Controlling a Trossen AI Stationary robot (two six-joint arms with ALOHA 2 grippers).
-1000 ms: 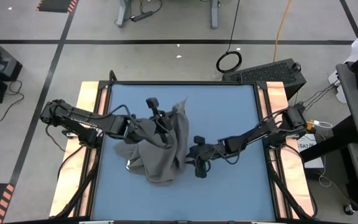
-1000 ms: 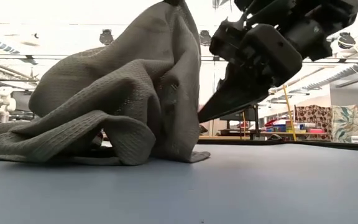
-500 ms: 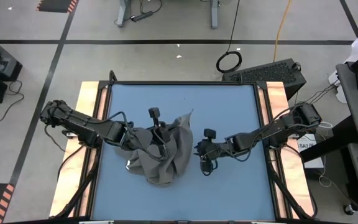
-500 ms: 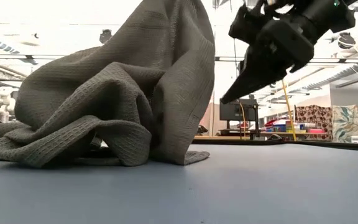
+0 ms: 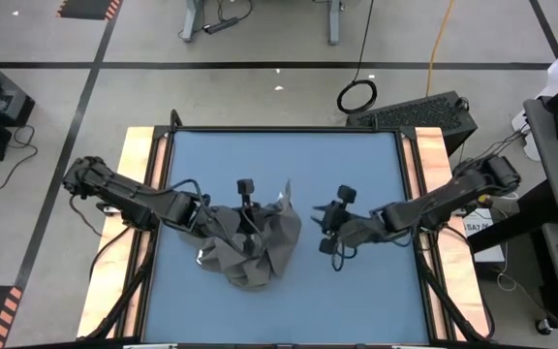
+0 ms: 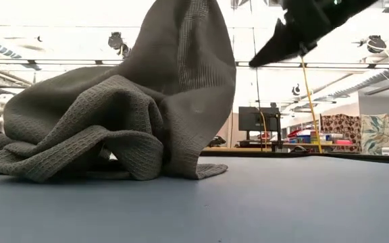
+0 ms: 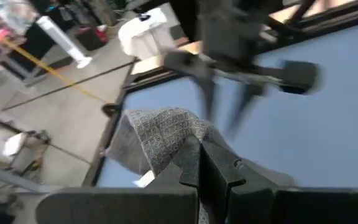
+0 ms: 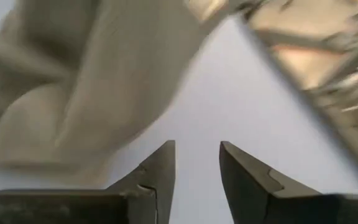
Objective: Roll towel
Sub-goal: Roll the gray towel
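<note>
The grey-brown towel (image 5: 250, 247) lies crumpled left of the table's middle. One part of it is drawn up into a tall peak (image 6: 188, 47), and its lower folds (image 6: 80, 148) rest on the blue table (image 5: 356, 165). My left gripper (image 5: 271, 208) is shut on the raised part, as the left wrist view shows (image 7: 201, 155). My right gripper (image 5: 320, 231) hangs open above the table just right of the towel and touches nothing. In its own view (image 8: 197, 155) the towel (image 8: 92, 81) lies beyond its fingertips. My left gripper pinches a raised fold of the towel (image 7: 166, 140) between its two shut fingers, near the top of the peak. The fingers come from the table's left, slanting a little downward. The cloth hangs from them like a tent, with its lower folds (image 6: 140, 158) on the table; how many layers are held does not show.
Bare blue tabletop lies to the right (image 5: 376, 281) and far side of the towel. Wooden rails (image 5: 143, 165) border the table on the left and right. Cables and a dark case (image 5: 415, 111) lie on the floor beyond the far edge.
My right gripper has risen and drawn back from the towel toward the table's right edge, tipping from steeply downward to a shallower downward slant, its fingers still apart. My left gripper has turned and shifted slightly toward the table's near edge with the cloth; the towel's peak now leans further right while its lower folds stay put.
</note>
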